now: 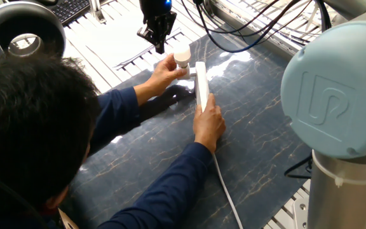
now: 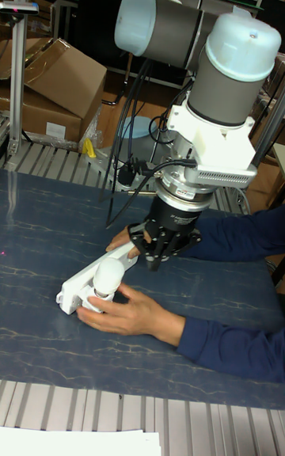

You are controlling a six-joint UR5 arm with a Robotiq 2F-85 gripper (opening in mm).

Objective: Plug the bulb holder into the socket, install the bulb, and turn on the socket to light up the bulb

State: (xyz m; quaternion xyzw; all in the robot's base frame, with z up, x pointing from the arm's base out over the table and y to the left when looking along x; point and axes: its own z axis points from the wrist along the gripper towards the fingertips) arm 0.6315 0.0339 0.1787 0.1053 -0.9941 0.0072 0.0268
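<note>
The white socket lies on the dark mat, with a person's right hand pressing on its near end. The person's left hand holds the bulb upright on the bulb holder, which sits at the strip's far end and is mostly hidden by fingers. My gripper hangs just behind and left of the bulb, its fingers together and holding nothing. From the tall fixed view, the gripper points down just right of the bulb, above the socket.
The person's head and blue-sleeved arms fill the near left. The socket's white cord runs toward the front edge. Black cables hang at the back. My arm's large grey joint blocks the right side.
</note>
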